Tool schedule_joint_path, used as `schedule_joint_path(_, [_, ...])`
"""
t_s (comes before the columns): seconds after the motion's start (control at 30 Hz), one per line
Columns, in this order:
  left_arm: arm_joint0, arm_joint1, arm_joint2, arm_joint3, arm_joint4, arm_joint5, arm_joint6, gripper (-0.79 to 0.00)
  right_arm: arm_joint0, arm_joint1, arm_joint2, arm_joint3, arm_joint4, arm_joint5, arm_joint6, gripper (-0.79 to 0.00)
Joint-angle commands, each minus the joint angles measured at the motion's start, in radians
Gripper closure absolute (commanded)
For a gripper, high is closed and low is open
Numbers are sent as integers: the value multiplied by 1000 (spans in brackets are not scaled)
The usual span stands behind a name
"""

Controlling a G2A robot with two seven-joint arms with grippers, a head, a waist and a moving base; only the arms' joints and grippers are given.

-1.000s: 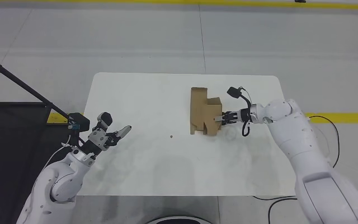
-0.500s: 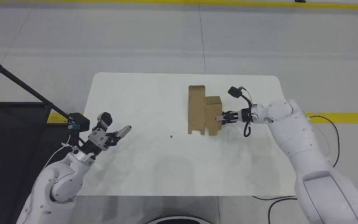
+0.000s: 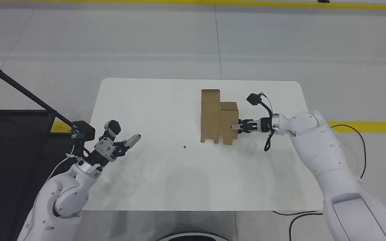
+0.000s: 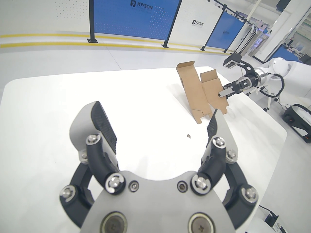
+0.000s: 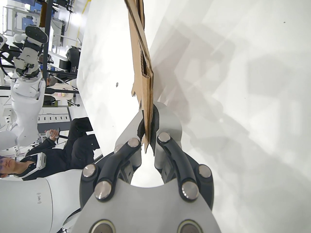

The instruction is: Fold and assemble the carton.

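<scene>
Since a second ago, the carton [image 3: 218, 117] had swung flatter and more square in the top view, its far edge shifted a little away from the right fingers [image 3: 239, 127], which had stayed pinched on it. Meanwhile the left fingers [image 3: 134, 140] had kept their place.

From the right wrist, the right fingers [image 5: 152, 127] were closed tight on one edge of the carton [image 5: 143, 69], the folded cardboard running straight out ahead of them, edge-on. From the left wrist, the carton [image 4: 201, 90] was held tilted above the bench [image 4: 48, 103], its lower flaps clear of the surface and its open end up, with the right fingers [image 4: 224, 92] gripping its side.

Spread wide and holding nothing, the left fingers [image 4: 104, 124] sat well apart from the carton, which was far ahead of them across the bench [image 3: 151, 102]. Between them and the carton lay a small dark speck [image 4: 188, 136].
</scene>
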Motion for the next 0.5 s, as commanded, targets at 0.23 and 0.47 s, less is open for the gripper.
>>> schedule_joint_path(0.23, [-30, 3, 16, 38, -17, -16, -42, -785, -70, 89, -20, -180, 84, -2, -2, 0])
schedule_joint_path(0.47, [-30, 3, 16, 38, -17, -16, -42, -785, -89, 118, -22, -228, 96, 1, 1, 0])
